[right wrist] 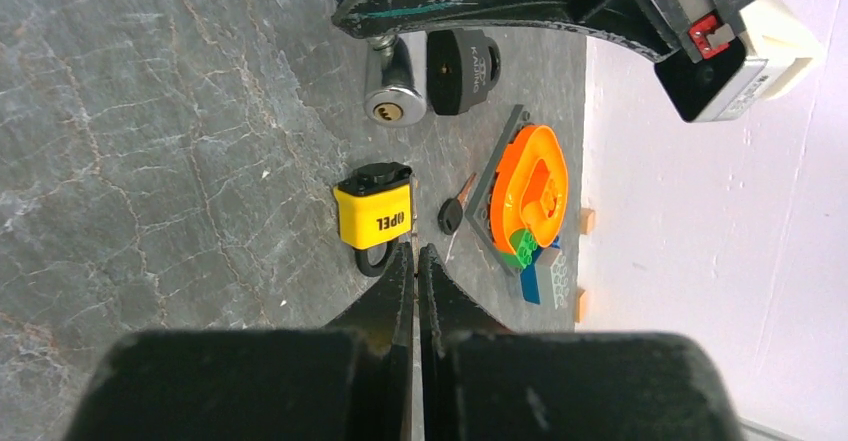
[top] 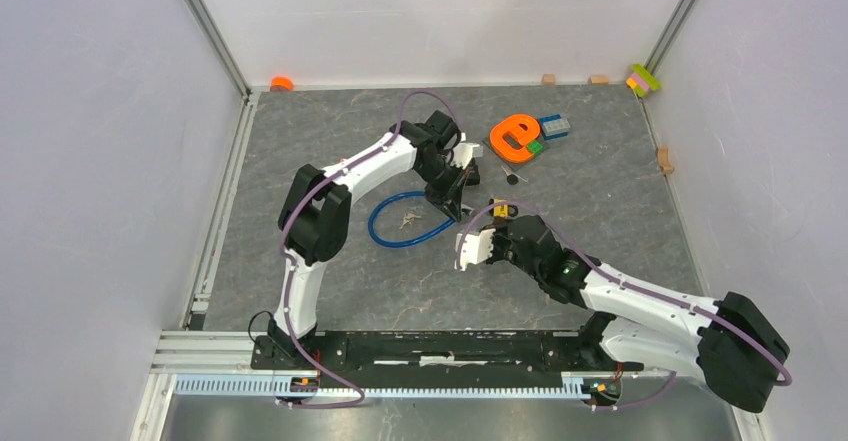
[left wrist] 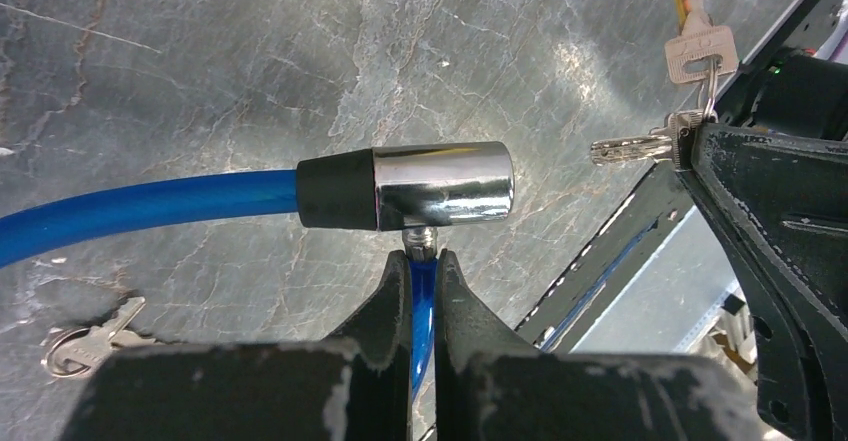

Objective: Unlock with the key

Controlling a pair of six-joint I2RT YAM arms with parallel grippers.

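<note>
A blue cable lock (top: pixel 400 223) lies looped on the table. Its chrome lock cylinder (left wrist: pixel 440 186) is lifted. My left gripper (left wrist: pixel 425 261) is shut on the blue cable just below the cylinder, and it shows in the top view (top: pixel 455 199). My right gripper (right wrist: pixel 415 251) is shut on a silver key (left wrist: pixel 630 148). The key's blade points at the cylinder's open end, a short gap away. A second key (left wrist: pixel 700 51) hangs from the same ring. The cylinder's keyhole (right wrist: pixel 388 111) faces my right gripper (top: pixel 487 223).
A yellow padlock (right wrist: pixel 375 211) lies just ahead of the right fingertips, with a black padlock (right wrist: pixel 462 56) beyond it. A black-headed key (right wrist: pixel 452 211), an orange letter e (top: pixel 515 136) and toy bricks sit further back. Spare keys (left wrist: pixel 90 336) lie inside the cable loop.
</note>
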